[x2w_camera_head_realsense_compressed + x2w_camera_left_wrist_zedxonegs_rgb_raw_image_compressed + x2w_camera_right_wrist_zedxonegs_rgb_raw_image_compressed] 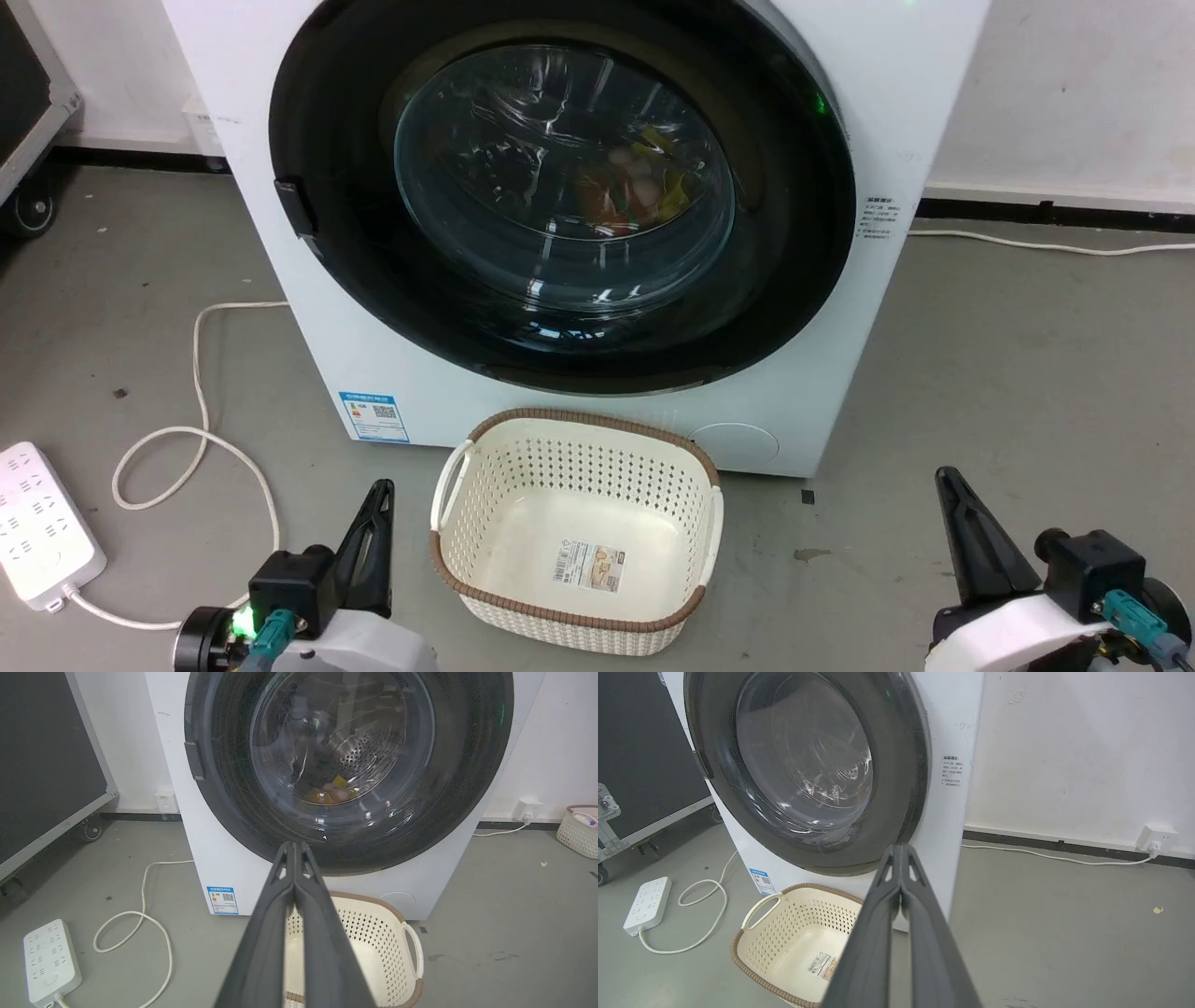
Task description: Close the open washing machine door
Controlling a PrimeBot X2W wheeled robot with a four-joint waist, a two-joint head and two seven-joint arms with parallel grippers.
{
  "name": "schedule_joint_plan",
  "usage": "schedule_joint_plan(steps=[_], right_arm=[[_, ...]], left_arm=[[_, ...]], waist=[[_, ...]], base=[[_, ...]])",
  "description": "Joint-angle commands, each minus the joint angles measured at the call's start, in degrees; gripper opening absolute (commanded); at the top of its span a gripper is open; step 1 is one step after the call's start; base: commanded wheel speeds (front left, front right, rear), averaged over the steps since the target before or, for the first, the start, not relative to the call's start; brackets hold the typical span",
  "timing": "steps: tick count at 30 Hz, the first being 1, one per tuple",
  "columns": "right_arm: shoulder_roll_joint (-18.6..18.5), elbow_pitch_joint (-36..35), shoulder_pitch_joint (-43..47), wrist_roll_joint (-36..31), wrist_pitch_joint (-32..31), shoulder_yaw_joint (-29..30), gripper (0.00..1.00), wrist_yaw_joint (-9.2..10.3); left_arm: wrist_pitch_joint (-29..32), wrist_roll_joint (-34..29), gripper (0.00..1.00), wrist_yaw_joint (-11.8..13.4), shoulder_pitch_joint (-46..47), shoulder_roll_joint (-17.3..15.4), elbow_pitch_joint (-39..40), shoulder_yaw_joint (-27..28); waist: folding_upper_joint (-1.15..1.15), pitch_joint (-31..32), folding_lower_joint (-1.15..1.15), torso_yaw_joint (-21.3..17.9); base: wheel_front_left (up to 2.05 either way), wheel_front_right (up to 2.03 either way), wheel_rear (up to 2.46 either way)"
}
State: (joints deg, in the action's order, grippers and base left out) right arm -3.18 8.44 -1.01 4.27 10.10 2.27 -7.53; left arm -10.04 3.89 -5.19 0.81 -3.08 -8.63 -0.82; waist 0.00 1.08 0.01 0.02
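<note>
Test room or lab rather than a home. Bare grey floor [1027, 373], white wall [1064, 742], black skirting [1017, 840]. Washing machine [896, 93] stands free beyond both sets of jaws. Power strip [42, 523] and loose cable [196, 359] lie left of the left gripper [293, 845] jaws, a black panel on casters [46, 756] farther left. Wall socket [1156, 837] right of the right gripper [901, 845] jaws.

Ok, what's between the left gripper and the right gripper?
A cream perforated plastic basket with a brown rim stands on the grey floor between the left gripper and the right gripper, seen in the head view.
</note>
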Motion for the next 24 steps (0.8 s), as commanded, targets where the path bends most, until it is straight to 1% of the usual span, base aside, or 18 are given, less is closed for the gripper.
schedule_joint_plan(steps=[1,24], right_arm=[[0.10,-0.68,0.35,-0.52,-0.29,-0.14,0.00,0.01],[0.15,-2.73,0.53,-1.51,-2.88,-0.70,0.00,0.02]], left_arm=[[0.32,-0.42,0.00,0.39,-0.27,-0.02,0.53,0.16],[2.88,-1.33,0.00,1.66,-0.42,0.04,2.67,0.33]], waist=[[0.00,-0.02,0.00,0.00],[0.00,-0.30,0.00,0.00]], base=[[0.00,0.00,0.00],[0.00,0.00,0.00]])
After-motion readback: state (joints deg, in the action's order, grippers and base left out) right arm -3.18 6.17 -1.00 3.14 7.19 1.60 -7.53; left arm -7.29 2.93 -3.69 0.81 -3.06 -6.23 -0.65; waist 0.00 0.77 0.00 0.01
